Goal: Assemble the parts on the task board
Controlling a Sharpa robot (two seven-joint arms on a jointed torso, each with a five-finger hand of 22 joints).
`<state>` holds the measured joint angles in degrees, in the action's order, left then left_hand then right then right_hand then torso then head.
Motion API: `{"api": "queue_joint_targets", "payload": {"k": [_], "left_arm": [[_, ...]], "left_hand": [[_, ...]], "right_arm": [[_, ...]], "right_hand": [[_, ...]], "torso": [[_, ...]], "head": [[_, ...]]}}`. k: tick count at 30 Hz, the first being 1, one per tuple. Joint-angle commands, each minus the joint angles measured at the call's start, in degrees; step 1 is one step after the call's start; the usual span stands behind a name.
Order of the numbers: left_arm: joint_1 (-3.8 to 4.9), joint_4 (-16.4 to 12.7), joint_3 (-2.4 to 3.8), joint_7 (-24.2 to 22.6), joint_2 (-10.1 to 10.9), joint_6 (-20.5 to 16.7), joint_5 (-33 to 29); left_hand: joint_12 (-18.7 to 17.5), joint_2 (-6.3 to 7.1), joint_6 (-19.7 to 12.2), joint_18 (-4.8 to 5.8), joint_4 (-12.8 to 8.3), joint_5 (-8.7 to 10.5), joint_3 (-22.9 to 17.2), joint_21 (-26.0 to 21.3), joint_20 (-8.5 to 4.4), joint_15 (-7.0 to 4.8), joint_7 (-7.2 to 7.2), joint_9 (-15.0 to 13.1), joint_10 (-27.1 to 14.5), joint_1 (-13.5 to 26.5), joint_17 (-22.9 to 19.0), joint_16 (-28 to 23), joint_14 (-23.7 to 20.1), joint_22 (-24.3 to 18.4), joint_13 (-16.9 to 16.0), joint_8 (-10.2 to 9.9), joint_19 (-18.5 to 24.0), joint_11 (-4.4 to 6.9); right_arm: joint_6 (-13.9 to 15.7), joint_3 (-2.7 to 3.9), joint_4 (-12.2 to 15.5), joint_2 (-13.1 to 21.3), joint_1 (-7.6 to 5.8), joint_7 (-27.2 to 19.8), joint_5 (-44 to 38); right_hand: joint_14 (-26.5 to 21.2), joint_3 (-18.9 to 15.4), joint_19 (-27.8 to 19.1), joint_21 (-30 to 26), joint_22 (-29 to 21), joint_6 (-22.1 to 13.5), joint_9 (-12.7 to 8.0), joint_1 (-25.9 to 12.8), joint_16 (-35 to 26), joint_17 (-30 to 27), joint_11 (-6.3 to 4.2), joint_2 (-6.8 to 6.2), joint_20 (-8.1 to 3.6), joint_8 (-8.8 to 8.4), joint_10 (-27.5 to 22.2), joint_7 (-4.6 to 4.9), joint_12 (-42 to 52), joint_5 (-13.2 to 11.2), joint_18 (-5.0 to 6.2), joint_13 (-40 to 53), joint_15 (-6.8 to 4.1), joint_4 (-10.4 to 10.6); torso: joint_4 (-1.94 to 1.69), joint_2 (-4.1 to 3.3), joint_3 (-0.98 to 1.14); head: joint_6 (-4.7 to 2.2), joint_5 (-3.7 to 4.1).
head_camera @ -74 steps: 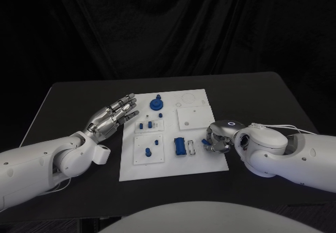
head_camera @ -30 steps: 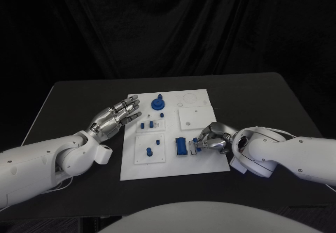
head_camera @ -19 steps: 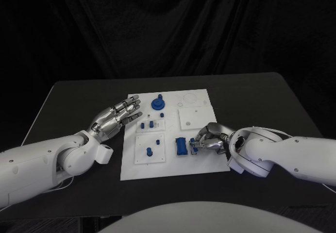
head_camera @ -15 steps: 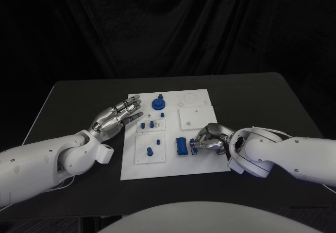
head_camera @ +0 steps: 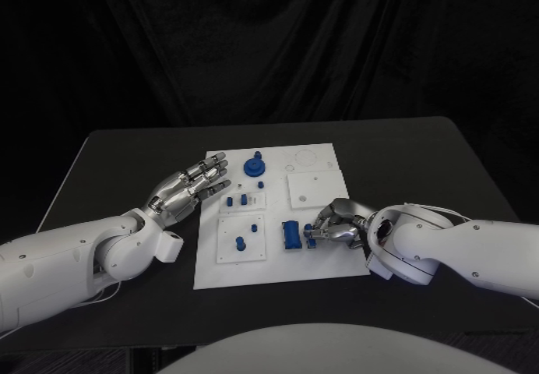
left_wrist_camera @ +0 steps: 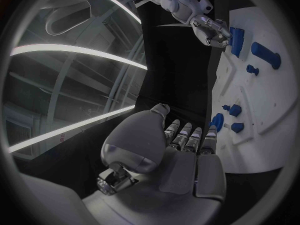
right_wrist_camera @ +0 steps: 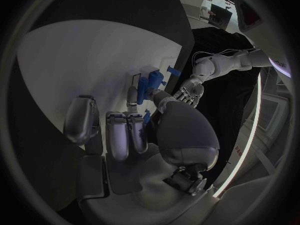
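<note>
The white task board (head_camera: 281,269) lies in the middle of the table. My right hand (head_camera: 337,224) sits low at the board's right edge, fingers curled, pinching a small blue part (head_camera: 311,233) between thumb and fingers; the same small blue part (right_wrist_camera: 145,116) shows in the right wrist view. It is held right beside the blue block (head_camera: 290,234) on the board. My left hand (head_camera: 187,187) hovers at the board's left edge, fingers straight and apart, holding nothing. A round blue part (head_camera: 251,166) and short blue pegs (head_camera: 234,201) stand further back.
Two more blue pegs (head_camera: 239,244) stand in the near-left plate of the board. A raised white square plate (head_camera: 313,189) lies behind my right hand. Bare black table (head_camera: 438,164) runs round the board on every side.
My right hand has shifted left along the board with the small blue part, closing on the blue block. The left hand has stayed nearly still.
</note>
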<state>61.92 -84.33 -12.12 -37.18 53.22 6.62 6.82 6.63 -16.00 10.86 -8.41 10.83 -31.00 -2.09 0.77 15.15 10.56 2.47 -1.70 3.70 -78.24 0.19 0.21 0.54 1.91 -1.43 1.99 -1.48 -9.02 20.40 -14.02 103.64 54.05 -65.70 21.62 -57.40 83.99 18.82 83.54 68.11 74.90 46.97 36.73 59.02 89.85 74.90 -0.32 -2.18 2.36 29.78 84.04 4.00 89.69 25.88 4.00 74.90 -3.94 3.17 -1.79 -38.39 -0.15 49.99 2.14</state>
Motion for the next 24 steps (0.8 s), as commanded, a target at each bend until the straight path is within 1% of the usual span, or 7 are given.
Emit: {"api": "queue_joint_targets", "payload": {"k": [1,7,13,18,21,23,24], "left_arm": [[-0.11,0.0,0.04,-0.5,-0.1,1.0,0.1],[-0.12,0.1,0.04,-0.4,-0.1,1.1,0.1],[-0.15,0.1,0.04,-0.4,-0.1,1.1,0.1],[-0.18,0.2,0.04,-0.4,-0.1,1.2,0.1],[-0.19,0.3,0.04,-0.4,-0.2,1.3,0.1],[-0.2,0.3,0.04,-0.4,-0.2,1.3,0.1],[-0.21,0.3,0.04,-0.4,-0.2,1.3,0.1]], "left_hand": [[0.1,0.13,0.0,-0.53,0.0,-0.3,-0.2,0.4,0.42,0.21,0.19,-0.1,-0.2,0.3,0.0,0.0,0.0,0.1,0.0,0.3,-0.1,-0.17],[0.1,0.13,0.0,-0.53,0.0,-0.3,-0.2,0.4,0.42,0.21,0.19,-0.1,-0.2,0.3,0.0,0.0,0.0,0.1,0.0,0.3,-0.1,-0.17],[0.1,0.13,0.0,-0.53,0.0,-0.3,-0.2,0.4,0.42,0.21,0.19,-0.1,-0.2,0.3,0.0,0.0,0.0,0.1,0.0,0.3,-0.1,-0.17],[0.1,0.13,0.1,-0.51,-0.1,-0.31,-0.3,0.4,0.48,0.28,0.28,-0.1,-0.2,0.3,0.0,0.0,0.0,0.1,0.0,0.4,-0.1,-0.13],[0.1,0.13,0.1,-0.51,-0.1,-0.31,-0.3,0.4,0.48,0.28,0.28,-0.1,-0.2,0.3,0.0,0.0,0.0,0.1,0.0,0.4,-0.1,-0.13],[0.1,0.13,0.1,-0.51,-0.1,-0.31,-0.3,0.4,0.48,0.28,0.28,-0.1,-0.2,0.3,0.0,0.0,0.0,0.1,0.0,0.4,-0.1,-0.13],[0.1,0.13,0.1,-0.51,-0.1,-0.31,-0.3,0.4,0.48,0.28,0.28,-0.1,-0.2,0.3,0.0,0.0,0.0,0.1,0.0,0.4,-0.1,-0.13]], "right_arm": [[-1.0,-0.12,0.1,0.2,0.26,2.3,-1.7],[-0.9,-0.12,0.1,0.4,0.27,2.6,-2.1],[-0.8,-0.12,0.2,0.5,0.28,2.9,-2.5],[-0.8,-0.12,0.2,0.5,0.3,3.0,-2.7],[-0.9,-0.12,0.1,0.4,0.31,2.9,-2.7],[-0.9,-0.12,0.0,0.3,0.32,2.8,-2.8],[-0.9,-0.12,0.0,0.3,0.32,2.7,-2.8]], "right_hand": [[5.9,-0.8,-0.5,-0.4,8.7,-0.1,-0.3,-0.8,0.0,14.3,0.16,-0.09,-0.04,-0.19,6.0,0.03,0.3,-2.0,0.77,15.1,0.11,0.4],[5.9,-1.1,-0.5,-0.5,8.6,-0.1,-0.3,-0.9,0.0,14.3,0.16,-0.08,-0.04,-0.16,6.0,0.02,0.3,-2.6,0.78,15.1,0.11,0.6],[5.9,-2.2,-0.4,-0.5,8.7,0.1,-0.6,-1.3,0.0,14.3,0.15,-0.08,-0.03,0.05,6.0,0.02,0.3,-5.1,0.78,15.1,0.11,1.6],[5.9,-3.4,-0.3,-0.4,8.7,0.5,-0.4,-2.1,0.0,14.5,0.11,-0.25,-0.04,0.58,6.0,-0.05,0.3,-6.2,0.74,15.1,0.08,2.5],[5.9,-5.5,-0.3,-0.4,8.7,0.5,-0.2,-3.8,0.0,14.5,0.06,-0.32,-0.07,1.14,6.0,-0.1,0.3,-10.6,0.74,15.1,0.06,4.3],[5.9,-6.6,-0.3,-0.5,8.7,0.3,-0.1,-4.5,0.0,14.4,-0.01,-0.05,-0.11,1.44,6.0,-0.18,0.3,-13.0,0.76,15.1,-0.01,5.3],[5.9,-6.9,-0.3,-0.5,8.7,0.3,-0.1,-4.6,0.0,14.4,-0.03,0.06,-0.13,1.55,6.0,-0.21,0.3,-13.5,0.76,15.1,-0.03,5.6]], "torso": [[0.04,0.03,-0.01],[0.11,0.05,0.0],[0.1,0.0,-0.02],[0.07,0.0,0.0],[0.09,0.03,0.01],[0.09,0.03,0.01],[0.09,0.03,0.01]], "head": [[0.01,-0.07],[0.01,-0.12],[0.01,-0.02],[0.01,0.06],[0.01,0.06],[0.01,0.05],[0.01,0.05]]}}
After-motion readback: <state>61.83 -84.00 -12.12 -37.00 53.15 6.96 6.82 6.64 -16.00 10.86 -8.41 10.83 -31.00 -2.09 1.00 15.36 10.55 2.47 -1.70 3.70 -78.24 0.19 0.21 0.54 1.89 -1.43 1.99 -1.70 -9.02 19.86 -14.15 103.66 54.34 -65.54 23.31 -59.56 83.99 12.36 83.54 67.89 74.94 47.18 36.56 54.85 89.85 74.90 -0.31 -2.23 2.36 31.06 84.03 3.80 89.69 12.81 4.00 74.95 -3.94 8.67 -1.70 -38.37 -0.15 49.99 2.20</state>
